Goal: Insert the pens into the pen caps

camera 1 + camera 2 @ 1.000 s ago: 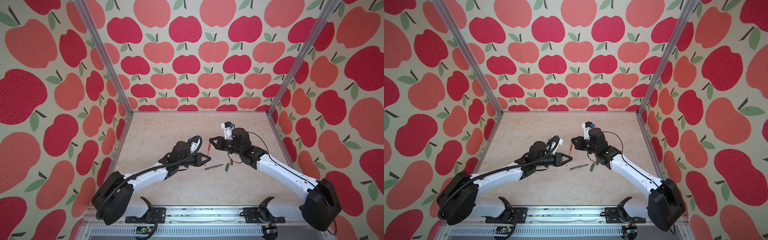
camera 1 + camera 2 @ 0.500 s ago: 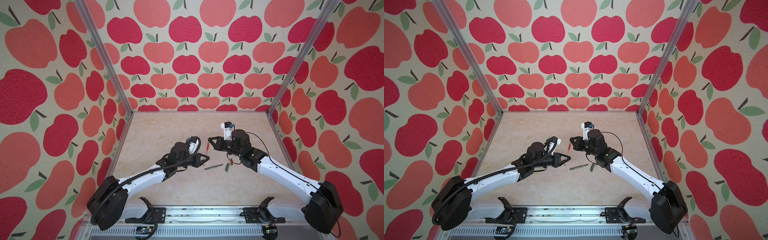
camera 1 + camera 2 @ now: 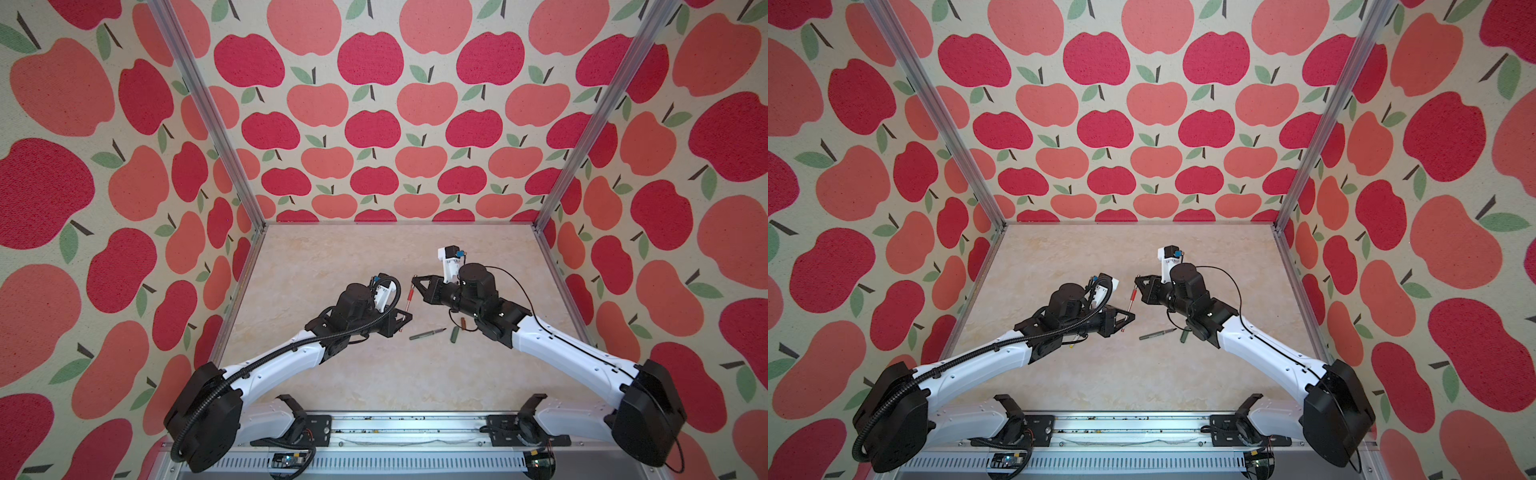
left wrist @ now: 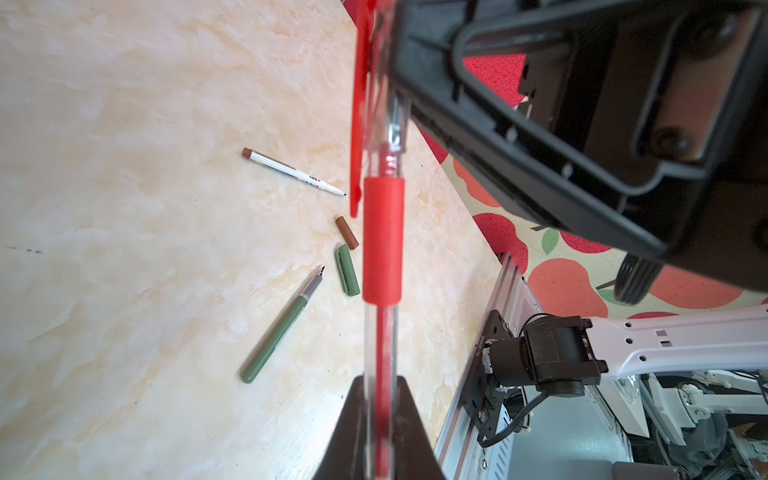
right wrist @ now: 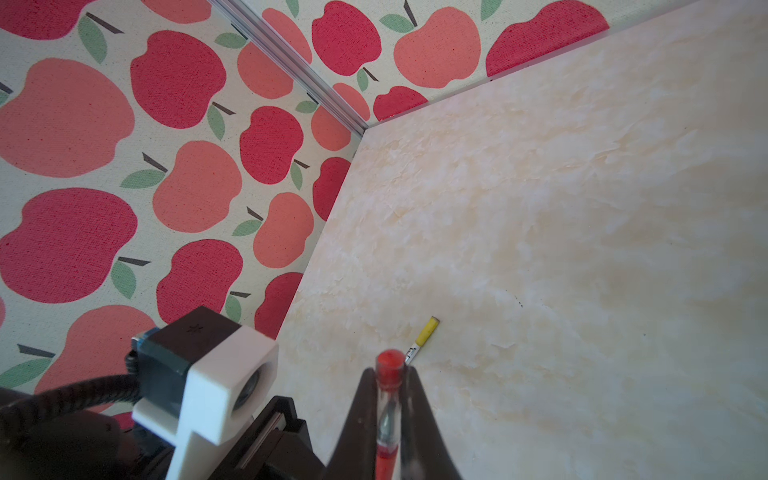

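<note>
Both pairs of jaws are pinched shut: the left gripper [image 4: 379, 395] on the red pen [image 4: 382, 241] by its clear barrel, the right gripper [image 5: 389, 386] on the red cap [image 5: 390, 361]. Pen and cap hang in the air between the arms. The pen's long axis runs straight from one gripper to the other, and its tip appears to be inside the cap's mouth. Seating it should take a push along that axis. On the table [image 3: 353, 270], nearer the right arm, lie the green pen [image 3: 427, 333], green cap [image 3: 455, 334] and brown cap [image 3: 462, 323].
</note>
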{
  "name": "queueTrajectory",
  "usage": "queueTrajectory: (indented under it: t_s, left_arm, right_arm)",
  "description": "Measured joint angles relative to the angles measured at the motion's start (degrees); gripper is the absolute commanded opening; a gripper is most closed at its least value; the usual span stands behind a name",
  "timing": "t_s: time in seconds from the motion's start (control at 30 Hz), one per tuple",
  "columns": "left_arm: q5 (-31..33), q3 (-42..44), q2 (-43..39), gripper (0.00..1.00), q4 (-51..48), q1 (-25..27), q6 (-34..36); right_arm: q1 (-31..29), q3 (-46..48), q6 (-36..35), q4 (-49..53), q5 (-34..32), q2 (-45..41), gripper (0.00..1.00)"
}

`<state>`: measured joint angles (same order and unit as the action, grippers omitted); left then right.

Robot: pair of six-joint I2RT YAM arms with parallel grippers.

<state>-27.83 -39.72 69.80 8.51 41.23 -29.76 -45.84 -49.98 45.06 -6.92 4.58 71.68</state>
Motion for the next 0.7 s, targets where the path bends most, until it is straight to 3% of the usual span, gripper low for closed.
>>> queueTrajectory:
  t_s: [0.7]
  left_arm:
    - [0.42,-0.42,-1.62,0.00,-2.84,-1.88,4.28]
  right_arm:
    - [-2.93,2.58,0.90,-6.99,-4.81,0.42,0.06]
